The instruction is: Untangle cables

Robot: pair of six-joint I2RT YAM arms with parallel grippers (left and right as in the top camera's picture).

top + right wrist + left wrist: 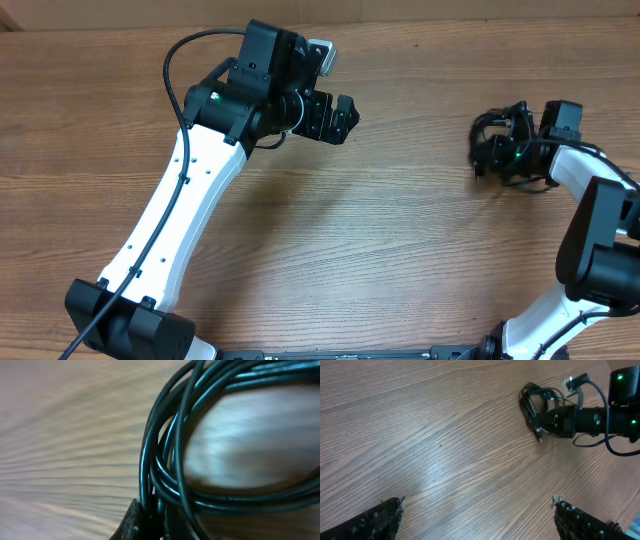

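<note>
The cables (488, 140) sit in one knotted bunch on the right side of the bench (400, 250). None are pulled apart yet. The right pincer (497, 154) is in the bunch, but I cannot tell if it pinches. The left pincer (477, 504) is wide open, well apart from them.

Wood-grain table (380, 230); tangled black cables (486, 136) atop

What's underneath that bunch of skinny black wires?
Through the loops of the thin black cables only brown wooden table shows. Where the cords bunch by the right arm's black tool, whatever lies beneath is covered.
</note>
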